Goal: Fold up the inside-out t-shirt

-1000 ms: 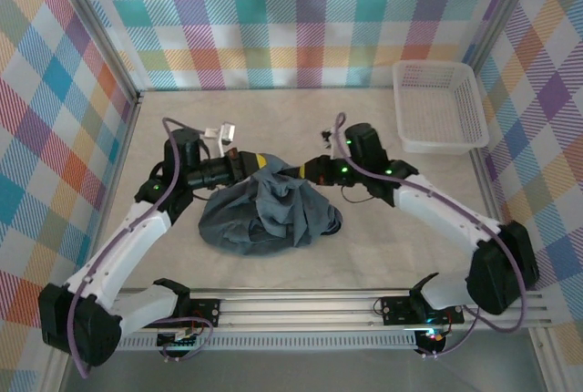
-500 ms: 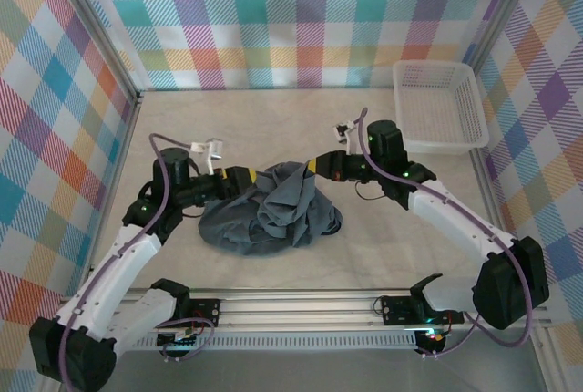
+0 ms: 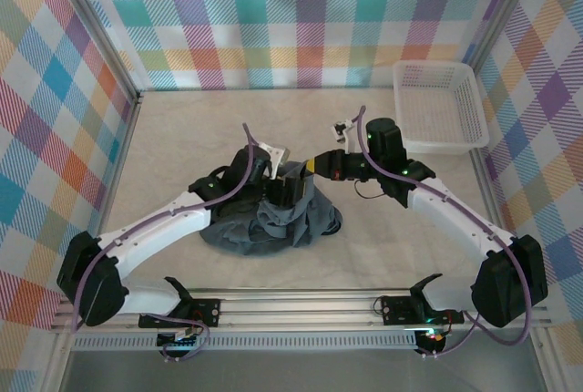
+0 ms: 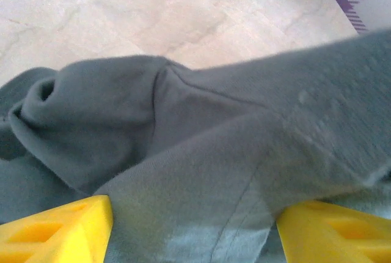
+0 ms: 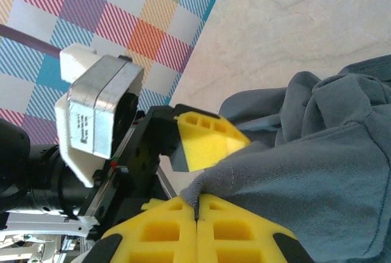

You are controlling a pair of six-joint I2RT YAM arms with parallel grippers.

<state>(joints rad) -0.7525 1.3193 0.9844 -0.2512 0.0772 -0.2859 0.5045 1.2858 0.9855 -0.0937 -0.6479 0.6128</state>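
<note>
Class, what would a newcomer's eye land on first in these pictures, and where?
A crumpled grey t-shirt heaped mid-table, both arms meeting over it. The right tool pinches its edge; the left tool straddles a fold, fingers apart. A white basket sits at the far right corner.

top: overhead, far | wrists: close — both on t-shirt [image 4: 201, 171]

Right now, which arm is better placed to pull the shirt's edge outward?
Right. The right fingers are shut on the shirt hem and could pull at once, while the left fingers stand open astride a fold, gripping nothing yet.
</note>
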